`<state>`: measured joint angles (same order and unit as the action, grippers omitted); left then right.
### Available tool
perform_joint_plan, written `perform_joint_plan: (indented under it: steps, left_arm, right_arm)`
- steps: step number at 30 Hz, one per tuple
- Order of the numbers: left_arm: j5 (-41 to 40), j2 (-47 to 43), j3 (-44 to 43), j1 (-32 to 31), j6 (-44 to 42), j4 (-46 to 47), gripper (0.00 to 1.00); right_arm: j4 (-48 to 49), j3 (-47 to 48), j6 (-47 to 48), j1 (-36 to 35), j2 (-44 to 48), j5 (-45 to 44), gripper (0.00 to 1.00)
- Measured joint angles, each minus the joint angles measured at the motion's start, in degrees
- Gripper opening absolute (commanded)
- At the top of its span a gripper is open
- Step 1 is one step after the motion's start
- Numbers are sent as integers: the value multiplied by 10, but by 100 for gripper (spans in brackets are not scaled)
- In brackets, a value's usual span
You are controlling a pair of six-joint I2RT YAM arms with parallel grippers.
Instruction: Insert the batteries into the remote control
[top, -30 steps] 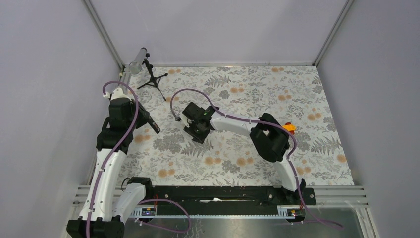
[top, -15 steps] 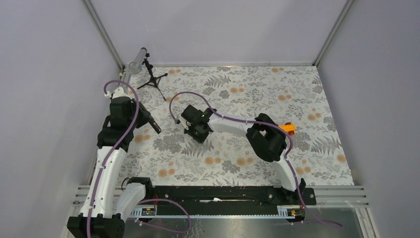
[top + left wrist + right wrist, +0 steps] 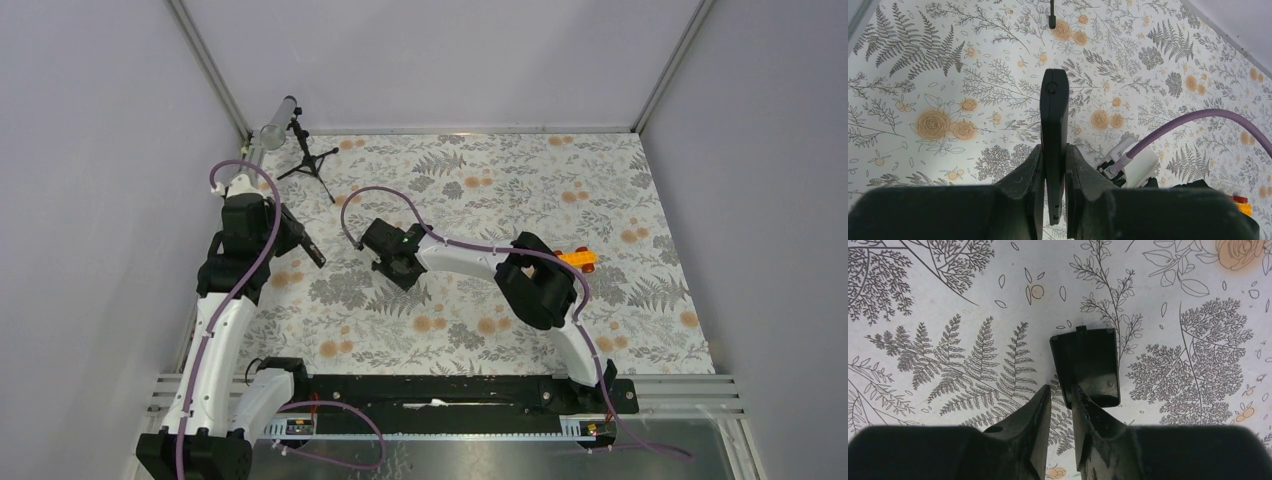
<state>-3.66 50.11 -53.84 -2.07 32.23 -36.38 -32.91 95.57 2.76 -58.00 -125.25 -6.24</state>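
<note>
My left gripper is shut on the remote control, a slim black bar held above the mat at the left. In the left wrist view the remote stands edge-on between the fingers of the left gripper. My right gripper hangs low over the mat centre-left. In the right wrist view the right gripper has its jaws a narrow gap apart with the near left edge of the black cover between them. The small flat black cover lies on the mat mostly beyond, partly under the right finger. No batteries are in view.
A black mini tripod carrying a clear tube stands at the back left; one of its feet shows in the left wrist view. A yellow toy car sits behind the right arm's elbow. Grey walls enclose the floral mat.
My right gripper has shifted a little to the left and toward the bases. The left arm and the remote have barely moved.
</note>
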Motion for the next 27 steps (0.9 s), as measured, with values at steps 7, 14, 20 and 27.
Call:
perform_joint_plan:
  steps: [7,14,20,27]
  left_arm:
    - [1,0,0,6,4,0,0]
    - [5,0,0,10,8,0,0]
    - [8,0,0,14,8,0,0]
    - [14,-1,0,16,11,0,0]
  right_arm:
    - [0,-5,-12,-7,0,-29,9]
    - [1,-5,-18,-9,0,-41,0]
    - [-12,2,-56,6,5,66,0]
    - [59,-55,-158,115,58,360,0]
